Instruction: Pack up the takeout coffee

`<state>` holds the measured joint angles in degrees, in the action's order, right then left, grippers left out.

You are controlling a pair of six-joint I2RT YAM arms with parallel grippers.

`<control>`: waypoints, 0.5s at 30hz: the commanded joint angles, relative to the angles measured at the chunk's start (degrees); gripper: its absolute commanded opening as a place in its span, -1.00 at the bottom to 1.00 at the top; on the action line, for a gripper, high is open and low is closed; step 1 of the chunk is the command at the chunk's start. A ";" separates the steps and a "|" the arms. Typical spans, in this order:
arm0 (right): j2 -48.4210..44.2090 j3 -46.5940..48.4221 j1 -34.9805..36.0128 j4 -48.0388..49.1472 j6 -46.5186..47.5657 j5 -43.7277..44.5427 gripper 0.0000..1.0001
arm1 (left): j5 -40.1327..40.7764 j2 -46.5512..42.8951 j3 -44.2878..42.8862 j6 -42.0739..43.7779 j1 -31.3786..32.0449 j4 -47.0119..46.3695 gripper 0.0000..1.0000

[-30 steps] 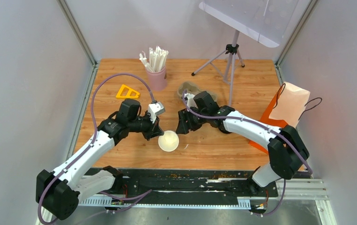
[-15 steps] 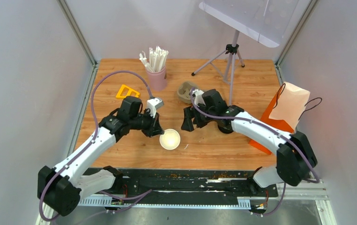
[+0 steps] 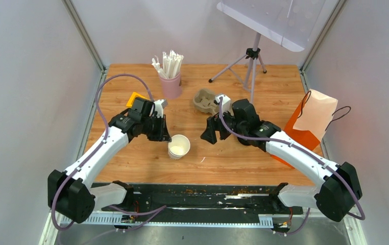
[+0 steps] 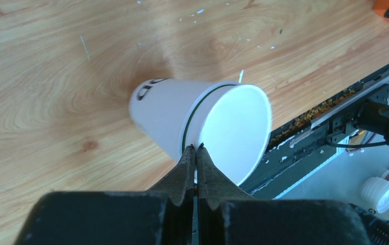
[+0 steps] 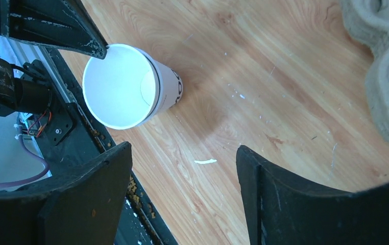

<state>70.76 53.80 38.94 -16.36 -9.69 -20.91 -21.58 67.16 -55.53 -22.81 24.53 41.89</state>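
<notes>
- On the wooden table, the step in hand looked like setting the cup down; the pulp carrier lay at mid-table, well apart from the cup, with the orange paper bag at the right edge.
- The left gripper had its jaws pressed together on the rim wall of the white paper cup. The cup was upright near the front middle of the table, mouth open and no lid on it.
- A rim pinch is thin purchase (paper buckles easily), so the set-down probably called for a slow, level descent. The cup should be kept upright while lowering its base straight onto the table.
- The right gripper hung just beside the cup with its jaws wide apart, holding nothing. It was well placed to steady the carrier or the cup's side.
- Counted: two arms, one tripod, one bag, one carrier, one pink cup of white sticks, one paper cup (no second in view) and one yellow piece.
</notes>
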 commanded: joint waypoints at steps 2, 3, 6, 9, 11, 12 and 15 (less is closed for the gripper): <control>-0.41 -0.48 0.18 1.77 -2.61 -0.56 0.48 | 2.86 2.68 -1.77 -1.92 -0.10 2.11 -0.75; -0.29 -0.31 0.17 1.41 -2.67 -0.46 0.47 | 3.73 2.75 -2.35 -1.52 -0.10 2.66 -0.64; -0.10 -0.19 0.17 0.96 -3.22 -0.34 0.47 | 7.60 2.55 -5.29 1.33 -0.10 5.74 -0.23; -0.35 -0.50 0.18 1.03 -4.07 -0.63 0.46 | 11.85 1.98 -8.72 4.58 0.94 8.77 -0.08; -0.54 -0.79 0.18 1.15 -5.34 0.08 0.45 | 13.79 1.64 -10.57 6.20 3.15 9.68 -0.05; -0.47 -0.87 0.17 1.01 -6.28 0.67 0.43 | 13.69 1.56 -11.13 6.58 4.40 9.58 -0.04; -0.15 -1.72 0.22 1.38 -10.00 1.32 0.39 | 11.36 1.49 -11.63 6.43 8.38 6.99 -0.03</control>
<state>70.78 52.84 38.94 -16.84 -14.59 -20.84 -10.35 70.00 -65.08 -19.11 28.49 49.71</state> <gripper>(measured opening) 0.708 0.481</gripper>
